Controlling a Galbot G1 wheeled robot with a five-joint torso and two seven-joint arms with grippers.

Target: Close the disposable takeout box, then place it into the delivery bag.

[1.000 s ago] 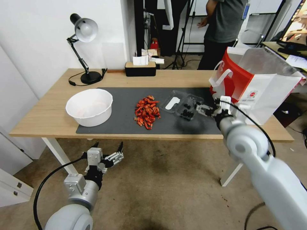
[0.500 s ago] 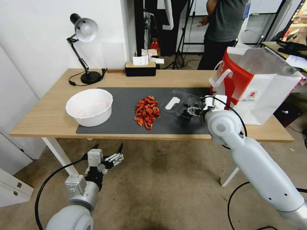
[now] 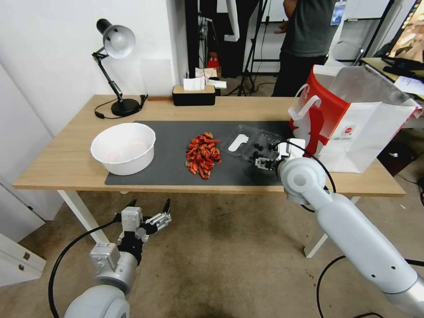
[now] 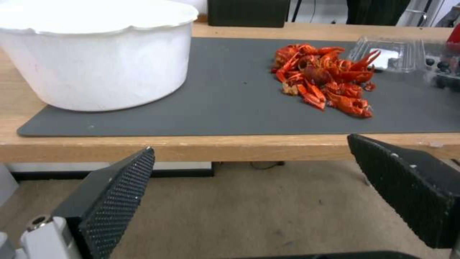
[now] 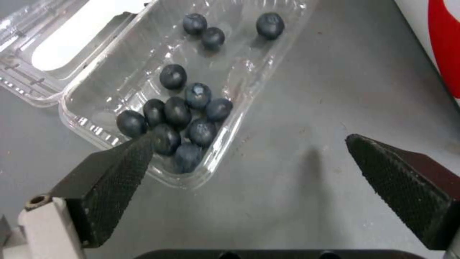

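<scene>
Hovering right pincer spread wide, empty, over open takeout box of berries | left pincer wide, empty, below worktop

On the mat, the takeout box lies between crayfish and delivery bag.

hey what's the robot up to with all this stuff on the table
The right gripper, jaws open, hovers low over the dark grey mat beside the small clear plastic takeout box, which lies open with dark blueberries in one half and a white sticker on the other. It holds nothing. The large red and white paper delivery bag stands open at the table's right end. The left gripper hangs open below the table edge, idle.
</scene>
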